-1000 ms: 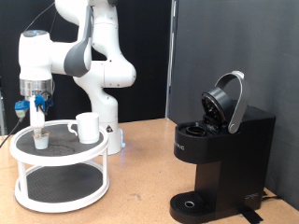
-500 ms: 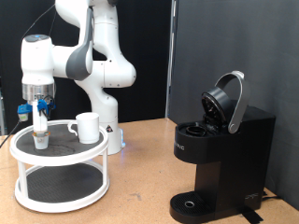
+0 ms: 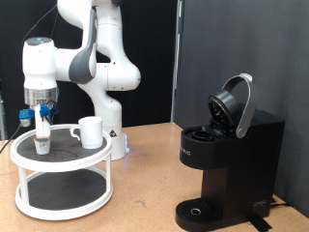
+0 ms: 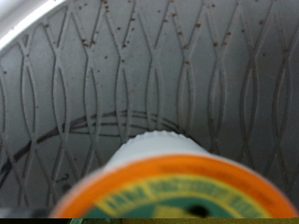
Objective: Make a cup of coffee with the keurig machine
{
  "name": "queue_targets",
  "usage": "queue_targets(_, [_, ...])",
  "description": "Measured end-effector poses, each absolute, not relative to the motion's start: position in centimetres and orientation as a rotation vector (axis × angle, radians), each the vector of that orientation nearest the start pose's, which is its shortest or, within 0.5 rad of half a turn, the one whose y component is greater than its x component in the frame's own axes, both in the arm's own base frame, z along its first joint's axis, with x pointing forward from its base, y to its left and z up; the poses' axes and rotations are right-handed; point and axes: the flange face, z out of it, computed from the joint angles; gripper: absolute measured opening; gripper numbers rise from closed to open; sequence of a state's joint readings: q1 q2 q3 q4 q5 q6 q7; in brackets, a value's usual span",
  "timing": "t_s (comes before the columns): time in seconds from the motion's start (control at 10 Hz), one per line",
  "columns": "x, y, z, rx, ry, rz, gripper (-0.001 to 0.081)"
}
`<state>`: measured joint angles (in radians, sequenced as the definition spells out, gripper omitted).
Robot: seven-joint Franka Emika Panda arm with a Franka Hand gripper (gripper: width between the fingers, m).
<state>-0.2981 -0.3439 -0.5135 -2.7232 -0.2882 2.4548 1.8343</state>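
The gripper (image 3: 42, 135) hangs straight down over the top tier of a white round rack (image 3: 60, 162), at the exterior view's left. Its fingertips reach a small white pod (image 3: 42, 147) that stands on that tier. The wrist view shows the pod (image 4: 173, 177) very close, with an orange-rimmed top; no fingers show there. The white cup (image 3: 91, 131) stands on the same tier, to the pod's right, handle towards the pod. The black keurig machine (image 3: 227, 164) stands at the exterior view's right with its lid (image 3: 235, 104) raised and nothing on its drip base.
The rack has two tiers with dark patterned mats (image 4: 187, 65) and stands on a wooden table (image 3: 145, 198). The white arm's base (image 3: 114, 135) stands just behind the rack. A black panel stands behind the machine.
The gripper has shifted slightly to the right and down over the pod. The pod, the cup and the machine have not moved.
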Motion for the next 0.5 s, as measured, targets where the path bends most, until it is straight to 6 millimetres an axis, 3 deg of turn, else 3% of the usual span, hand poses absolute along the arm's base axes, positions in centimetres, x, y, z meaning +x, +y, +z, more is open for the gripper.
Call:
queue_targets(0.1, [27.8, -27.6, 32.1, -1.128, 2.922, -0.086, 0.0523])
queue_targets(0.2, [27.8, -27.6, 32.2, -1.128, 2.922, -0.086, 0.0363])
queue_targets(0.5, [27.4, -27.9, 34.3, -1.113, 2.966, 0.049, 0.0364])
